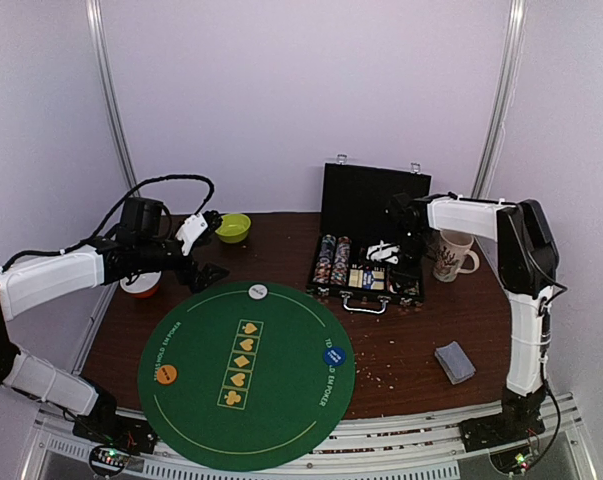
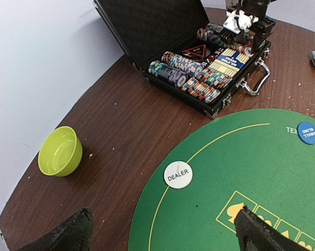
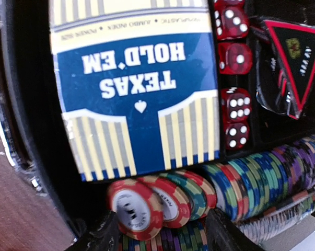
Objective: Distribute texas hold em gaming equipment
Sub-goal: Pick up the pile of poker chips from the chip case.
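An open black case [image 1: 366, 200] at the back holds rows of multicoloured poker chips [image 1: 333, 258], a blue Texas Hold'em card box [image 3: 136, 99] and red dice [image 3: 235, 112]. My right gripper [image 1: 386, 256] is down in the case, shut on a few red and green chips [image 3: 162, 201] tilted up out of their row. My left gripper [image 1: 213, 245] is open and empty above the table's back left. On the round green mat [image 1: 246, 410] lie a white dealer button [image 2: 177, 174], a blue button [image 2: 307, 133] and an orange button [image 1: 167, 373]. Grey-blue-backed cards [image 1: 454, 361] lie at the front right.
A lime-green bowl [image 2: 59, 151] sits at the back left, beside my left gripper. An orange bowl [image 1: 141, 287] shows under the left arm. A patterned mug [image 1: 451, 255] stands right of the case. The case lid stands upright behind the right gripper.
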